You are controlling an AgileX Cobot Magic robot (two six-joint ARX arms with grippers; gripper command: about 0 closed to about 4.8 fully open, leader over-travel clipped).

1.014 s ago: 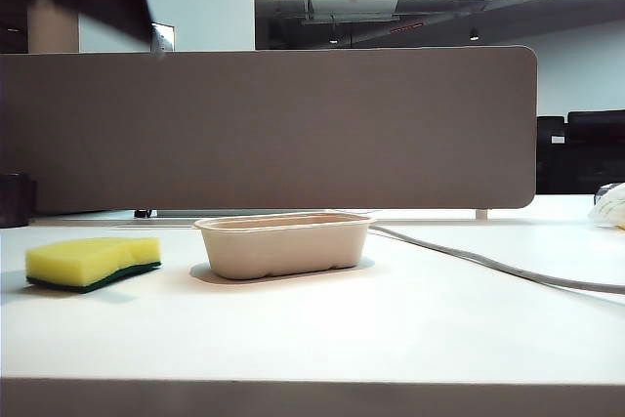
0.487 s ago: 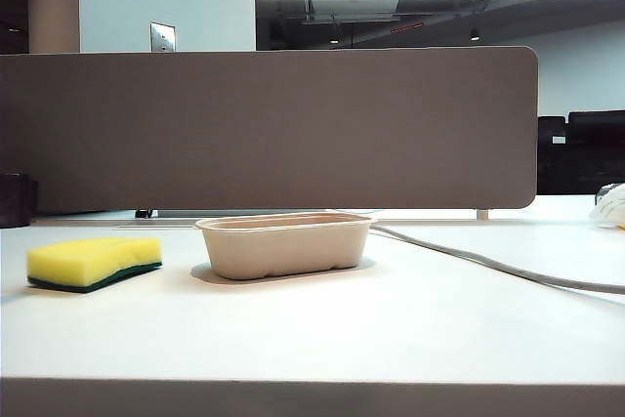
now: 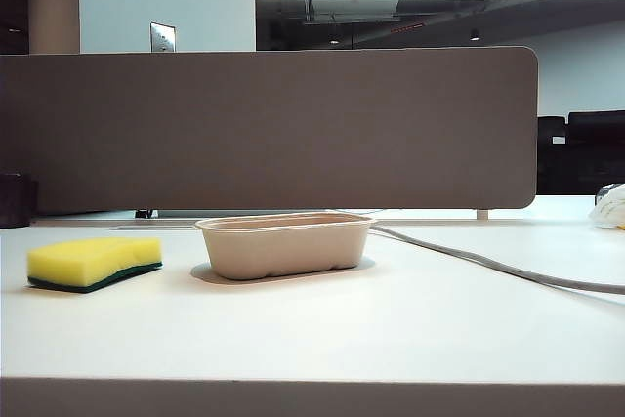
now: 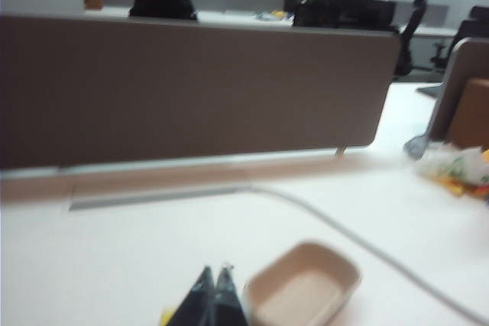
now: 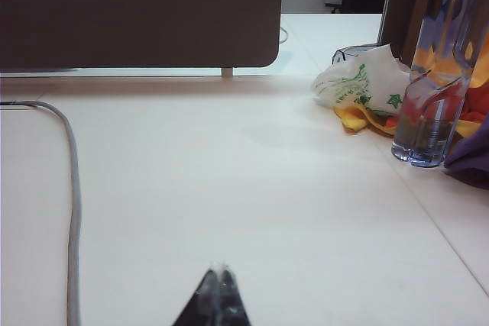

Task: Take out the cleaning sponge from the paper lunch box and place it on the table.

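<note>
exterior view shows the cleaning sponge (image 3: 94, 263) lying flat on the tabletop (image 3: 391, 329), yellow side up and green layer underneath, just beside the paper lunch box (image 3: 285, 244) on its left and clearly apart from it. its long axis runs roughly across that view, much as the box's does. the box looks empty from what its rim lets through, and the left wrist view agrees: its beige floor is bare. a grey cable (image 3: 488, 266) trails off from behind the box toward the right edge. neither arm appears in the exterior view.

the left gripper (image 4: 216, 284) has its tips pressed together with nothing between them, and it hangs high above the tabletop. the box sits just beyond and to one side of those tips, and a sliver of yellow at the picture's edge beside them is probably the sponge, almost under the gripper. the right gripper (image 5: 221, 274) is likewise pressed together and empty, over bare tabletop on the far side of the cable, with a clear bottle (image 5: 432, 66) and a plastic bag (image 5: 367, 82) off to its side; the sponge is nowhere in its view.

judging by this, the left arm is much the nearer one, and the sponge still has to be picked up and placed.
</note>
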